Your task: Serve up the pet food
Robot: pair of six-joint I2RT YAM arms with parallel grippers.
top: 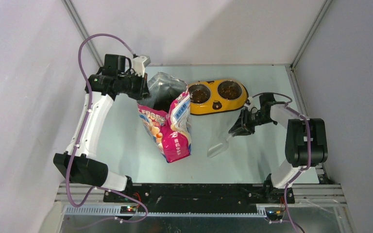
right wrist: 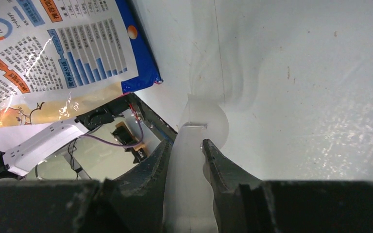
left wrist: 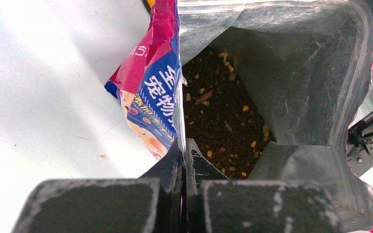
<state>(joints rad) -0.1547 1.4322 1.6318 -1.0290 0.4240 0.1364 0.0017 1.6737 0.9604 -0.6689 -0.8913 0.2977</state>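
My left claw (left wrist: pixel 183 160) pinches the cat food bag (top: pixel 172 131) open by its rim; my right claw (right wrist: pixel 187 148) grips the clear scoop (top: pixel 218 148). Both bowls are filled: next I'd set it down on the table.

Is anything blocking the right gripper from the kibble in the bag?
Only the white printed side wall of the bag, standing between the right gripper, which holds the clear scoop, and the kibble. The left gripper pinches the rim with the mouth open, so it looks reachable from above.
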